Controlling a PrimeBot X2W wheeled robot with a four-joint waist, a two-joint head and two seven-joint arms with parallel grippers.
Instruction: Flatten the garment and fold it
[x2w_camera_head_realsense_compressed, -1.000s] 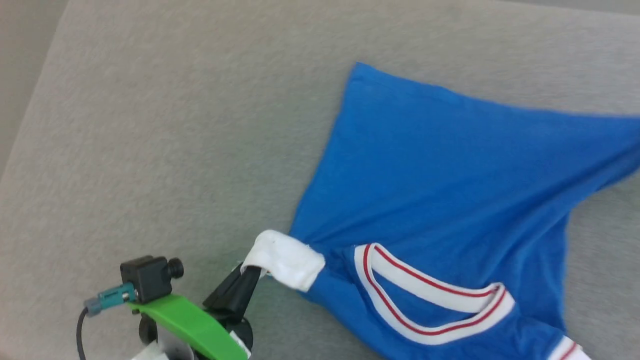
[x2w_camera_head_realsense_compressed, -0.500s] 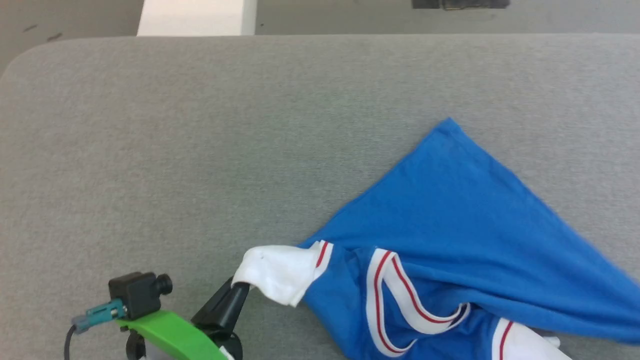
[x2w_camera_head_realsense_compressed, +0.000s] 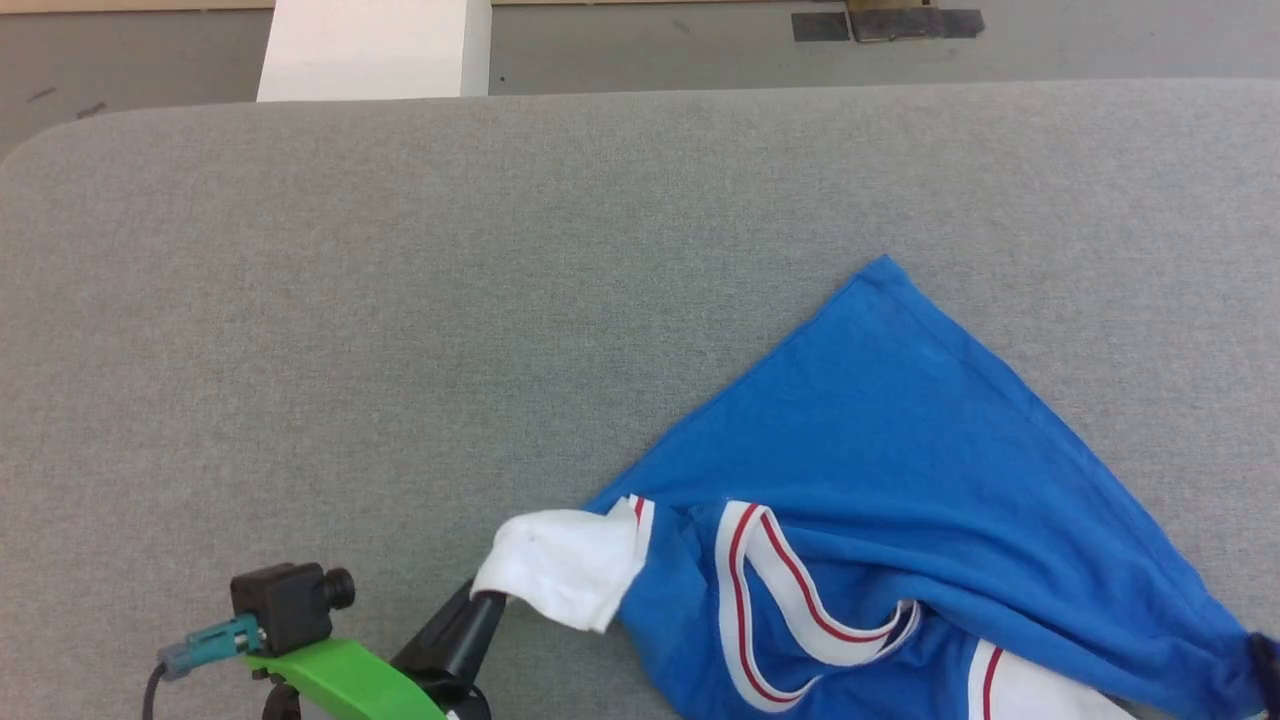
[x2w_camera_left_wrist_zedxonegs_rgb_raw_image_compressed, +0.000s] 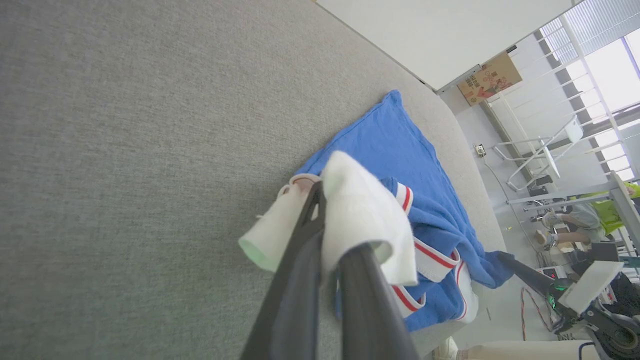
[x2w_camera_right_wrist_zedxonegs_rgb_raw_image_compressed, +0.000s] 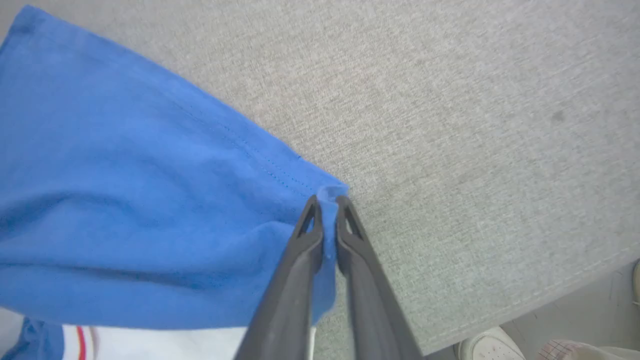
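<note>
The garment (x2w_camera_head_realsense_compressed: 900, 450) is a royal-blue T-shirt with white sleeves and a red-striped white collar (x2w_camera_head_realsense_compressed: 745, 590). It lies bunched in a triangle on the lower right of the grey table (x2w_camera_head_realsense_compressed: 400, 300). My left gripper (x2w_camera_head_realsense_compressed: 490, 600) is shut on the white sleeve (x2w_camera_head_realsense_compressed: 560, 560) at the garment's left end; in the left wrist view the left gripper (x2w_camera_left_wrist_zedxonegs_rgb_raw_image_compressed: 325, 220) has that sleeve (x2w_camera_left_wrist_zedxonegs_rgb_raw_image_compressed: 360, 210) draped over it. My right gripper (x2w_camera_right_wrist_zedxonegs_rgb_raw_image_compressed: 327, 200) is shut on a blue hem corner of the garment (x2w_camera_right_wrist_zedxonegs_rgb_raw_image_compressed: 125, 175), and that right gripper (x2w_camera_head_realsense_compressed: 1265, 650) sits at the head view's right edge.
The padded table (x2w_camera_right_wrist_zedxonegs_rgb_raw_image_compressed: 475, 125) has wide bare cloth to the left and far side. A white block (x2w_camera_head_realsense_compressed: 370, 50) stands on the floor beyond the far edge. A shoe (x2w_camera_right_wrist_zedxonegs_rgb_raw_image_compressed: 490, 345) shows by the table's near edge. A person (x2w_camera_left_wrist_zedxonegs_rgb_raw_image_compressed: 575, 225) sits far off.
The head camera has swung, shifting the whole picture and bringing the table's far edge into view. Both grippers keep their holds. The blue body has narrowed into a triangle, with more white sleeve showing.
</note>
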